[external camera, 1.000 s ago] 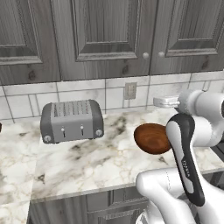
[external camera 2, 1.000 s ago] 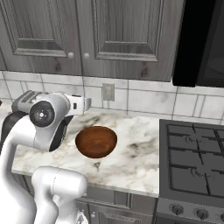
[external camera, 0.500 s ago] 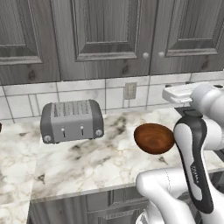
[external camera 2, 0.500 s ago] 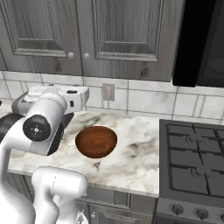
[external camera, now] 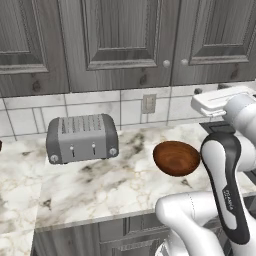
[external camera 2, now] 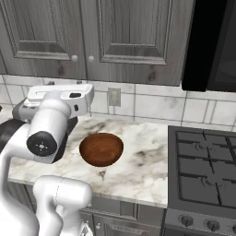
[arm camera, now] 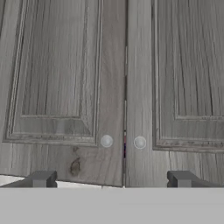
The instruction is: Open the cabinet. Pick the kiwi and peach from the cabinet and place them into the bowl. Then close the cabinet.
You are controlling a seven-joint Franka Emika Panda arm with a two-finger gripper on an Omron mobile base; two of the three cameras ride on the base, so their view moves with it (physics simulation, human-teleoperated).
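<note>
Cabinet [arm camera: 109, 87] doors shut. Fingers [arm camera: 41, 178] spread wide, empty, below both knobs. Raise, centre on left knob [arm camera: 106, 141], pinch, pull straight.

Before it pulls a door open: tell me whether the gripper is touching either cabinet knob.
Apart. In the hand view the gripper is open, its fingertips low and wide of the two knobs, with bare cabinet door between.

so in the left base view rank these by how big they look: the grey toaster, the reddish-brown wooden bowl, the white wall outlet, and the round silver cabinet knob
1. Grey metal toaster, widest by far.
2. Glossy reddish-brown wooden bowl, though it sits nearer the camera, which flatters it.
3. White rectangular wall outlet.
4. Small round silver cabinet knob, smallest; its twin on the neighbouring door looks the same size.
</note>
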